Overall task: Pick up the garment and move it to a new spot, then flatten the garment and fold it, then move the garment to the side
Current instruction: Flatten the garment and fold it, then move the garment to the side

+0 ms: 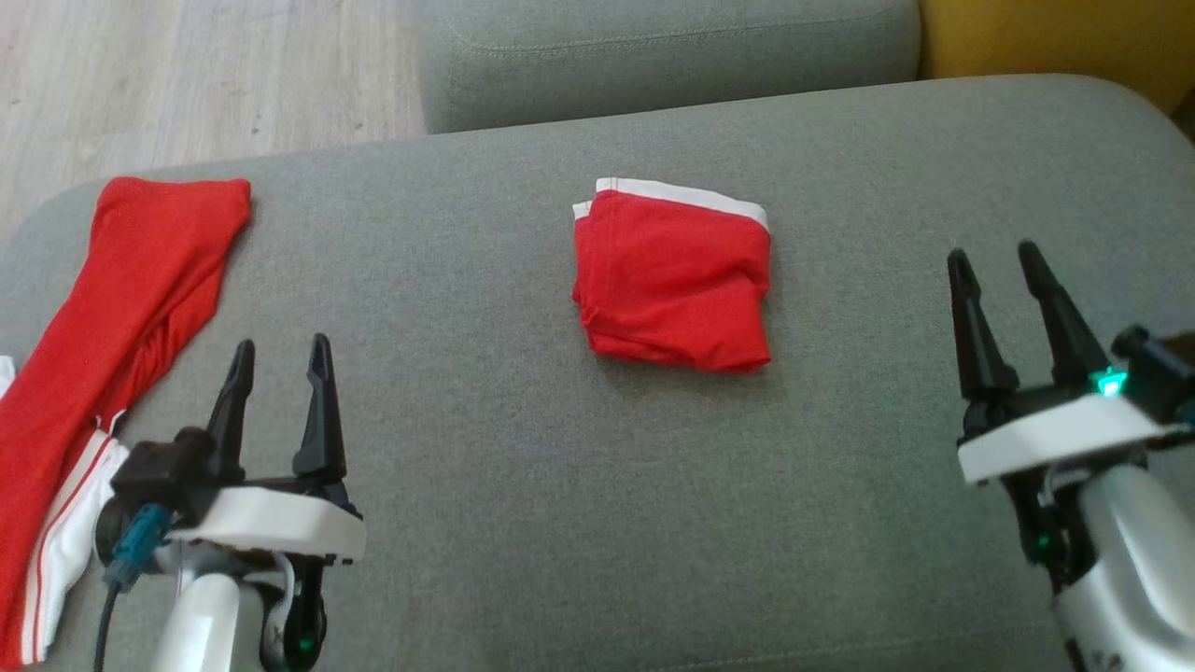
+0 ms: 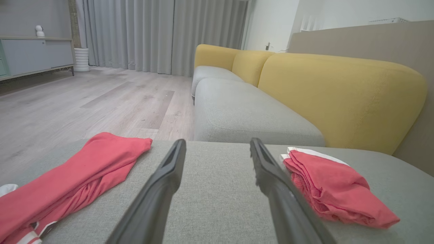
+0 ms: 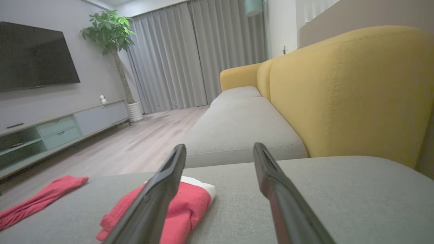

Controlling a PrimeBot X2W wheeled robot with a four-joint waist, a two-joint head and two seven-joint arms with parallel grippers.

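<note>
Lying folded, the garment (image 1: 672, 280) rests left of the right end effector (image 1: 991, 250).

Left tool (image 1: 282, 343) and right tool (image 1: 991, 250), each with two long tapered black fingers (image 1: 319, 420), white wedge-shaped wrist plates (image 1: 280, 527), glossy silver-white forearms (image 1: 1130, 541), teal plug (image 1: 140, 551) and dark cable (image 1: 105, 625) at left wrist, small green lights (image 1: 1109, 383)

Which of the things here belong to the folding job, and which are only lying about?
Job: folded red garment; grey seat cushion under it; left tool and right tool, both open.
Lying about: unfolded red garment at the left; yellow backrest; television; potted plant.
</note>
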